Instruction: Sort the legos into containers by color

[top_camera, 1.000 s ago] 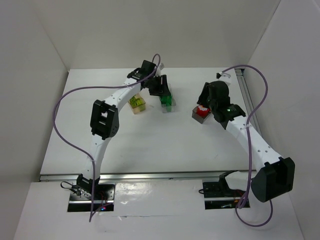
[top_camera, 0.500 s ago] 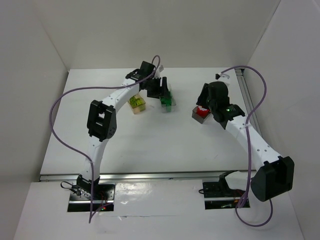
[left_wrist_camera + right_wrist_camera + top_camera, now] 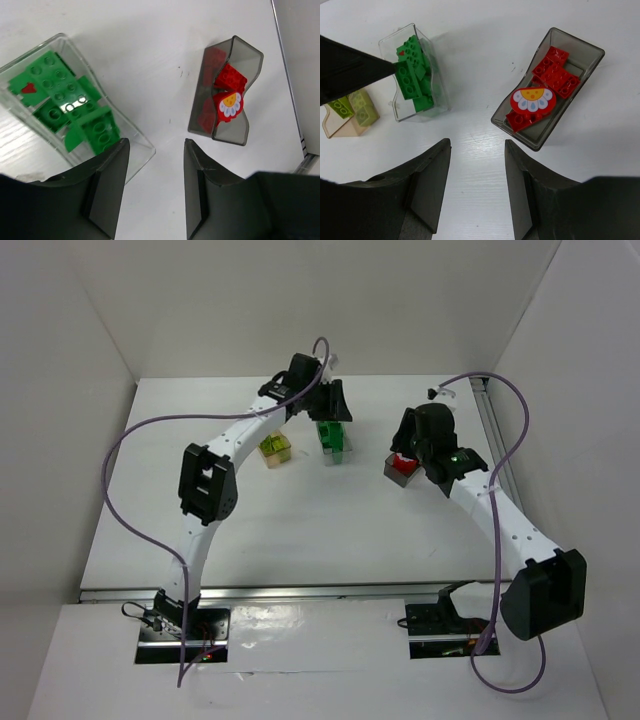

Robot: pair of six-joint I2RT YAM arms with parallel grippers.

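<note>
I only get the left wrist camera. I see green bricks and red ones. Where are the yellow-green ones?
Observer: In the orange-tan bin, just left of the clear bin in the top view.
Operator: How many?
Observer: Two yellow-green bricks show in the right wrist view.
Operator: Where's the other arm?
Observer: The right gripper hovers by the dark grey bin, jaws open, empty.

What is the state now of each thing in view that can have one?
Clear bin: holds green bricks.
Dark grey bin: holds red bricks and a flower piece.
Orange-tan bin: holds yellow-green bricks.
Left jaws: open, empty.
Right jaws: open, empty.
</note>
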